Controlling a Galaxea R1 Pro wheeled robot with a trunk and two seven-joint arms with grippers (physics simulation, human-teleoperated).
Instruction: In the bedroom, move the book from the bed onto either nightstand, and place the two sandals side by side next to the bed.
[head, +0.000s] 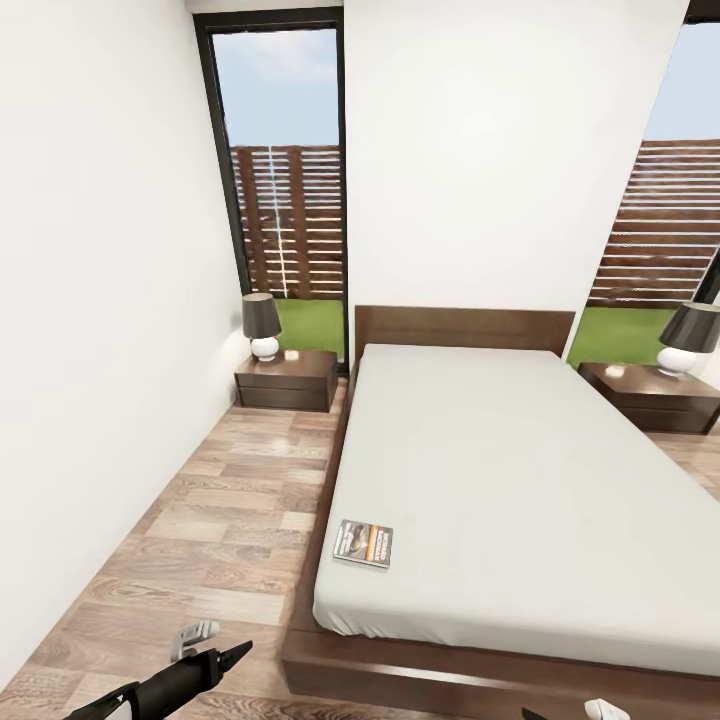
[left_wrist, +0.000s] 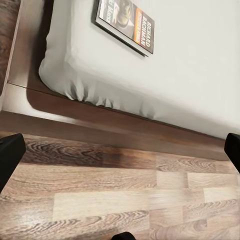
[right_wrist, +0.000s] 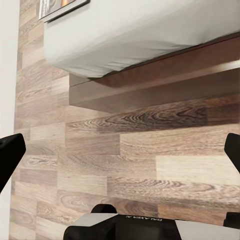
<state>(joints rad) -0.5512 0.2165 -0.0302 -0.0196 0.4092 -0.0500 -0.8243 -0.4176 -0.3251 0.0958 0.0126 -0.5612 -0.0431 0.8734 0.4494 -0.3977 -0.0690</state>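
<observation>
Here the book (head: 362, 543) lies near the bed (head: 520, 480) corner; both grippers' (left_wrist: 120, 150) (right_wrist: 120, 150) fingers spread, empty

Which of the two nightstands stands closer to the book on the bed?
The nightstand by the window left of the bed, with the dark-shaded lamp. The book lies near the mattress's left edge, on that side; the other nightstand is across the bed.

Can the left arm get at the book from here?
Probably yes. The book lies flat near the bed's near left corner, nothing on or around it, and the left gripper, jaws open, hangs over bare floor just short of the frame.
</observation>
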